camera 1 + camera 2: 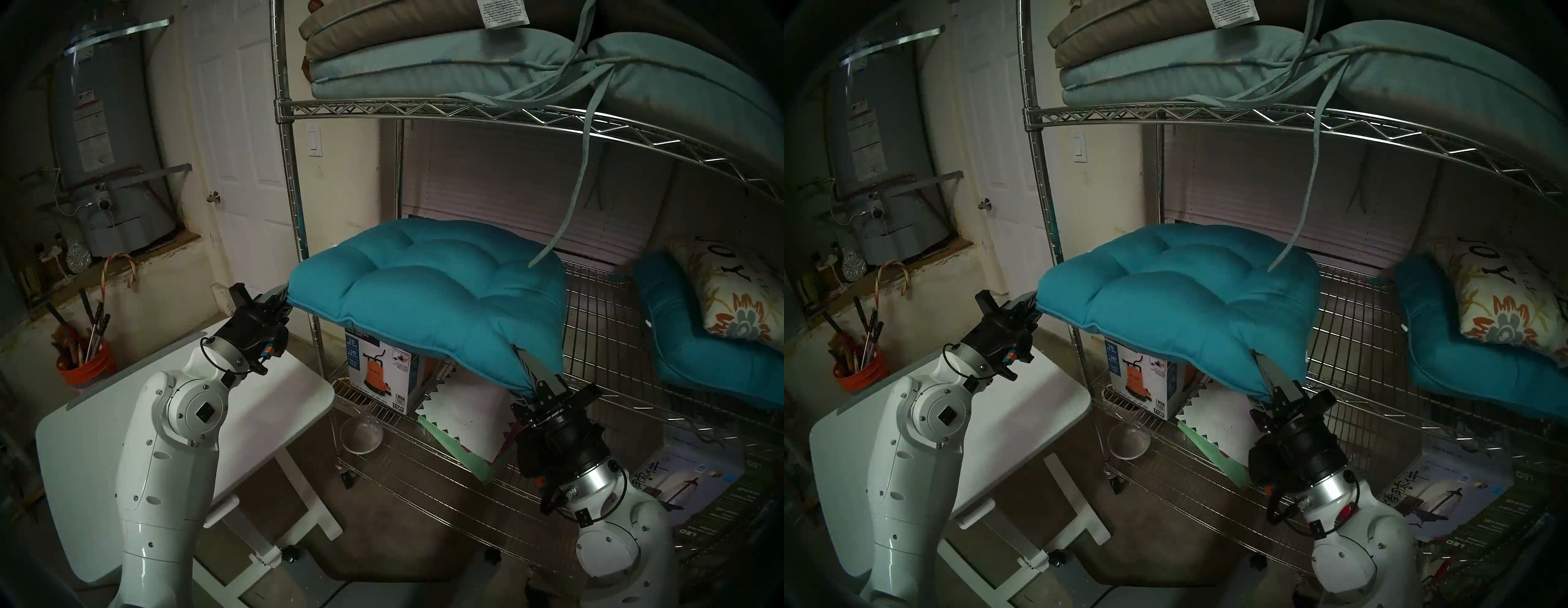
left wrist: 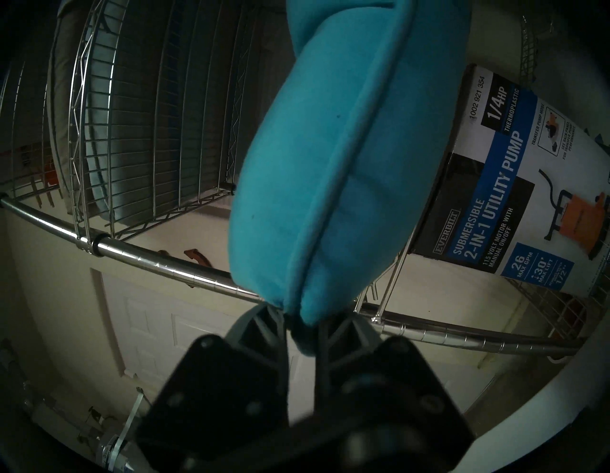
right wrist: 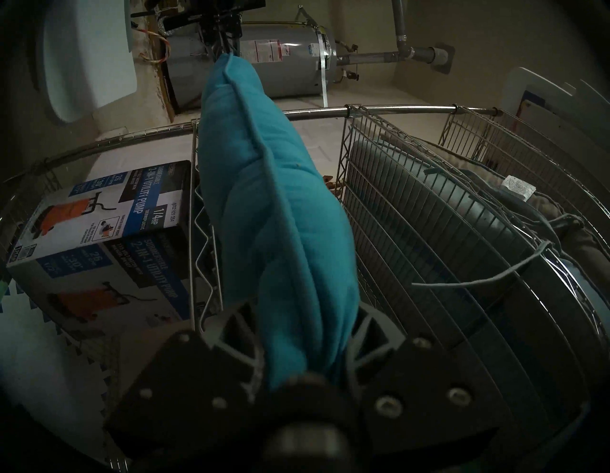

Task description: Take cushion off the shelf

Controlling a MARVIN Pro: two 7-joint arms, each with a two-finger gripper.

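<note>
Reaching up from below the shelf (image 1: pixel 466 111): left gripper (image 1: pixel 283 302) pinching the cushion (image 1: pixel 428 293) at its outer corner, right gripper (image 1: pixel 535 388) clamping its front corner. Cushion lying half off the middle tier. Pump box (image 2: pixel 515 185) lettering showing only in wrist views.

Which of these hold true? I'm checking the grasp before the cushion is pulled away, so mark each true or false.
1. Both grippers are shut on the cushion. True: the left gripper pinches its left corner, the right gripper its near-right corner.
2. A floral pillow lies on the held cushion. False: the floral pillow lies on another teal cushion further right.
3. A pale strap hangs from the upper tier onto the cushion. True.
4. The pump box sits on the white table. False: it sits on the shelf, on a lower tier.
</note>
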